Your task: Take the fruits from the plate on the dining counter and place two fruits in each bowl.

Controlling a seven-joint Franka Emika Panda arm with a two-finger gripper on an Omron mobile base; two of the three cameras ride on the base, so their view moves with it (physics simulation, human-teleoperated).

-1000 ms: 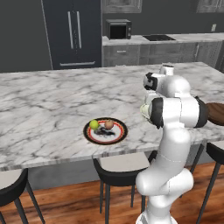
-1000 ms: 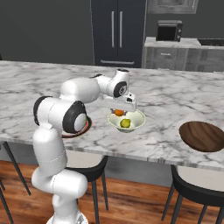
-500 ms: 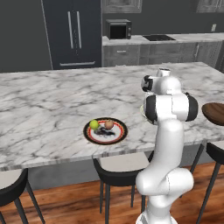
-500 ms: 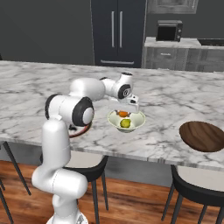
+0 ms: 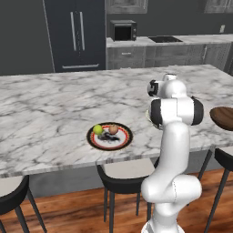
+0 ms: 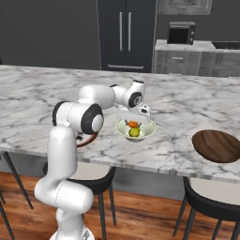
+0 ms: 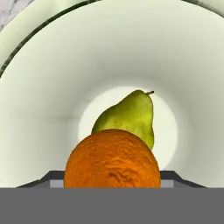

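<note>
My gripper [image 6: 133,123] hangs just over the pale cream-green bowl [image 6: 148,131] on the dining counter [image 6: 28,93], shut on the orange fruit [image 6: 133,124]. In the hand view the orange fruit [image 7: 113,159] sits between the finger tips, above the bowl's inside [image 7: 52,87]. A yellow-green pear-shaped fruit [image 7: 129,114] lies on the bowl's bottom [image 6: 134,133]. The plate [image 5: 128,138] holds a bright green fruit [image 5: 97,129] and a tan-brown fruit [image 5: 113,129]. The dark wooden bowl [image 6: 218,146] stands to the right with nothing in it.
Black stools [image 5: 120,175] stand along the counter's near edge. My own arm [image 6: 77,117] covers most of the plate [image 6: 92,138] in the right base view. Dark cabinets, a fridge and a microwave [image 5: 123,31] line the back wall.
The hand has sunk a little toward the cream-green bowl with the orange fruit in it. The elbow has swung inward. The fruits on the plate have not moved.
</note>
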